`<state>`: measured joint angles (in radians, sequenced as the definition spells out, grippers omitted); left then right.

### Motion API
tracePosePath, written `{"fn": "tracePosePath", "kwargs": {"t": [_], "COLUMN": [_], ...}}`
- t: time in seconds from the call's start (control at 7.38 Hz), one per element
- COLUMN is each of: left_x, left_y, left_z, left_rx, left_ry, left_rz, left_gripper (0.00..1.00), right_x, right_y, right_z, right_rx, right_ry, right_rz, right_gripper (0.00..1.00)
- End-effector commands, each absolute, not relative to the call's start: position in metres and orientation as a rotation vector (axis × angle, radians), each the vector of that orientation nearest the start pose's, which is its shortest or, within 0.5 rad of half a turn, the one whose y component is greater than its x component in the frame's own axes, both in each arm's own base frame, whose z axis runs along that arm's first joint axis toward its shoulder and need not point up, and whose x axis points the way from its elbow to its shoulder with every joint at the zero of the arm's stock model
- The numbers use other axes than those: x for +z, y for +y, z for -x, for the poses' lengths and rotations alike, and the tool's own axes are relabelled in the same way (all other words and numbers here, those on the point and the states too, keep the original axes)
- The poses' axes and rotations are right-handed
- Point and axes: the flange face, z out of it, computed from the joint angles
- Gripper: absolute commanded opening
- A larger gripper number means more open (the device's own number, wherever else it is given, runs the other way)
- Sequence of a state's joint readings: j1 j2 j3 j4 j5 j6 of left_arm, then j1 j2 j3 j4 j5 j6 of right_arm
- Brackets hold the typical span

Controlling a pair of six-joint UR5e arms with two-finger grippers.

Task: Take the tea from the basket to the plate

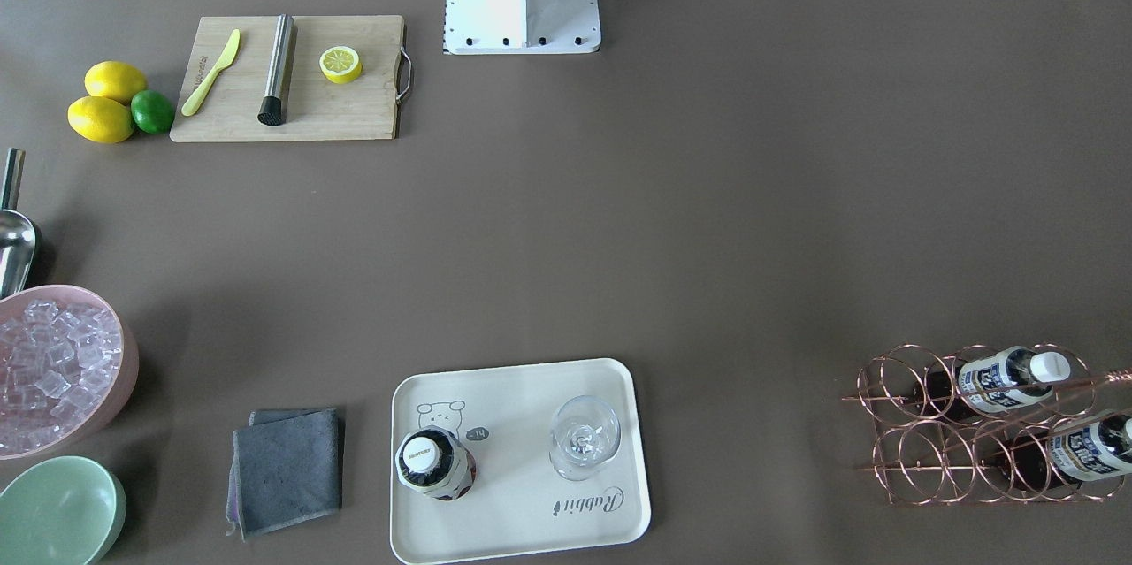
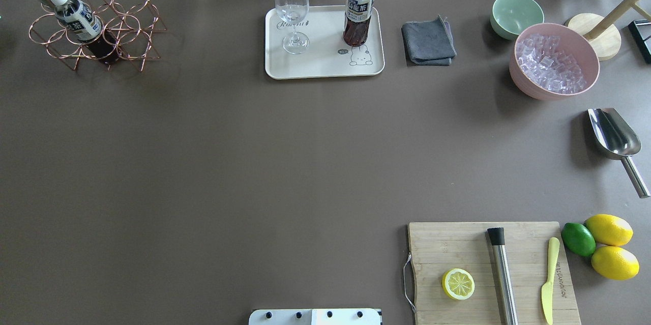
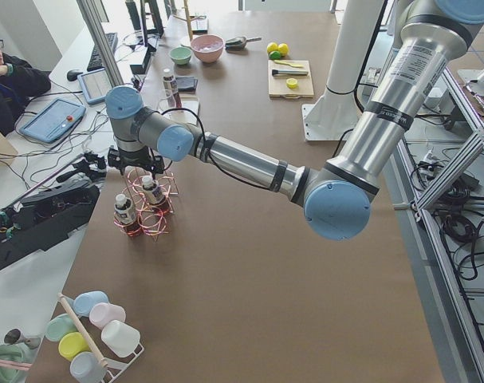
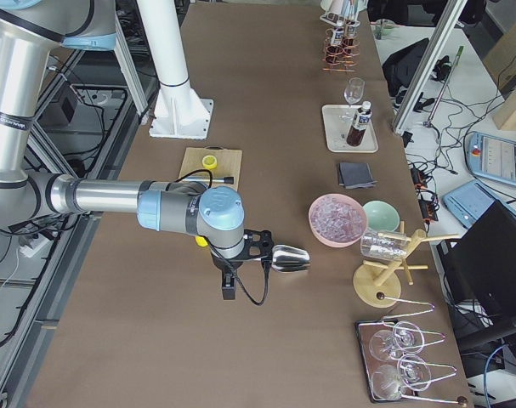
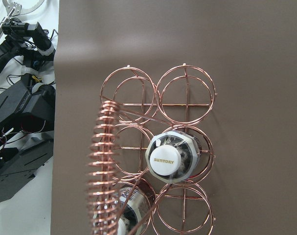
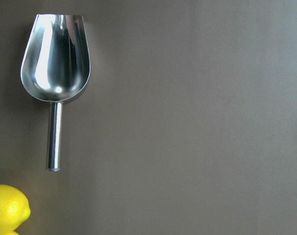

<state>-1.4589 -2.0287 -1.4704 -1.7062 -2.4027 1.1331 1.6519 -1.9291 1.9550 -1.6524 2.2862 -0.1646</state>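
Left fingers (image 3: 154,166) over ringed copper-wire basket (image 5: 105,156), white-capped tea (image 5: 170,160) inside

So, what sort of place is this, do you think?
Most likely a robotics lab staged as a drinks bench: an industrial robot arm over the table, a tablet beside it, and an ice bowl and lemons laid out.

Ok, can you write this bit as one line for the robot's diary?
tea: one upright on plate | basket: holds two teas | left claw: over basket, grip unclear
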Motion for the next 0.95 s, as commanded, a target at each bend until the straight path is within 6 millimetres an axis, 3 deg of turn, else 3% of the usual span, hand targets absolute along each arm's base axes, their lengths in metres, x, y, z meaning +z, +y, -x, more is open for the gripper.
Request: {"fn": "tracePosePath", "kwargs": {"t": [0.0,0.14,0.41,0.68,0.81], "left_x": [0.421,0.441,0.477,0.489,0.484], "left_y": [-0.665,-0.654,-0.637,-0.613,-0.604], "left_z": [0.058,0.078,0.093,0.091,0.089], "left_rx": [1.262,1.225,1.123,0.823,0.716], "left_ry": [0.476,0.479,0.568,0.761,0.825], "left_rz": [-0.903,-0.884,-0.825,-0.721,-0.683], "left_gripper": [0.98,0.98,0.98,0.98,0.98], "right_x": [0.61,0.602,0.592,0.592,0.592], "right_y": [-0.355,-0.36,-0.368,-0.368,-0.368], "right_z": [-0.081,-0.077,-0.073,-0.073,-0.073], "right_rx": [-0.083,-0.07,-0.065,-0.066,-0.067], "right_ry": [-0.705,-0.706,-0.705,-0.705,-0.705], "right_rz": [-0.024,0.0,0.022,0.023,0.021], "right_gripper": [1.0,1.0,1.0,1.0,1.0]}}
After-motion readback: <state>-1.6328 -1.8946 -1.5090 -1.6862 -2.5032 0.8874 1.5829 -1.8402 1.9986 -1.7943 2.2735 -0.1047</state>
